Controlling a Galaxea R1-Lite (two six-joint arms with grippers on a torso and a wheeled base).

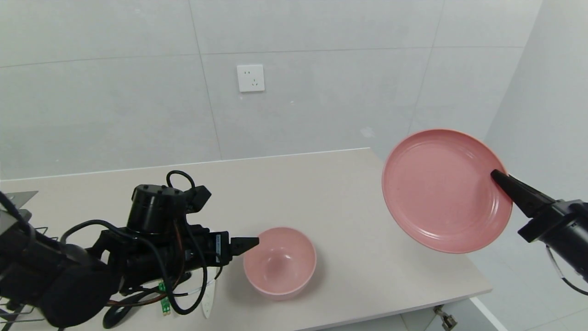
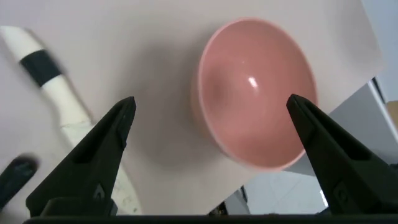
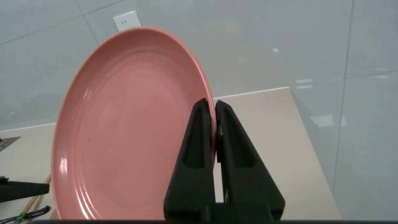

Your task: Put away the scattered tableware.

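so the right tool [image 1: 495,174] is pinched tight on the rim of the pink plate [image 1: 436,193], holding it tilted up in the air. the left tool [image 1: 250,242] is wide open and empty, with the pink bowl [image 1: 280,262] on the surface [image 1: 321,193] just ahead of its tips and a white utensil [image 2: 56,93] beside it. i'd say nothing's stowed yet, and the bowl and utensil are still to go.

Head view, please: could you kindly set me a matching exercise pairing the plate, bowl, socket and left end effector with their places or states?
1 plate
2 bowl
3 socket
4 left end effector

A on the wall
B open, by the bowl
C upright on the table
D gripped in mid-air, tilted

Pairs: 1-D, 2-C, 3-A, 4-B
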